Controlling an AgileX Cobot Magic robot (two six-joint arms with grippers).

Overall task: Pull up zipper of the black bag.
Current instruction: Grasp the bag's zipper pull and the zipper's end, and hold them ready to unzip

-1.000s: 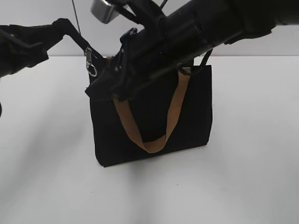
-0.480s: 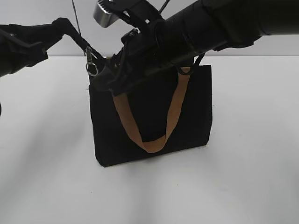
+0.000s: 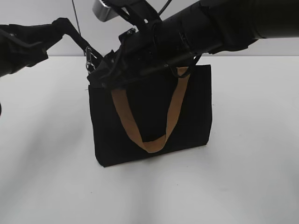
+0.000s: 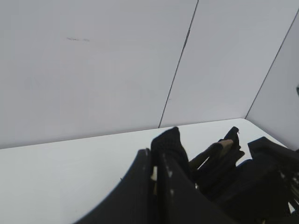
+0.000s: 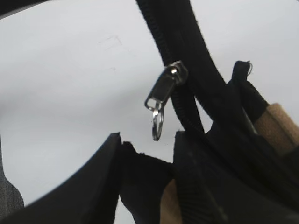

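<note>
**Zipper hangs free just ahead of right end effector**

Left end effector (image 3: 70, 32) clenched on the black zip strip, holding it taut up-left of the black bag (image 3: 152, 116), upright on the white counter (image 3: 243, 177). Zipper (image 5: 161, 100) dangles just beyond the right end effector (image 5: 147, 149), whose 2 fingers are parted, gripping nothing. 1 tan handle (image 3: 149, 126) hangs below.

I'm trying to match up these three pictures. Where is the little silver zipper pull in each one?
Exterior view: the zipper hangs at the black bag's top left corner, by the right gripper.
Left wrist view: not visible; only dark fabric and the wall show.
Right wrist view: upper middle, dangling off the black zip line above the open jaws.
Shared landmark: the tan handle, seen again at the right wrist view's right edge.
</note>
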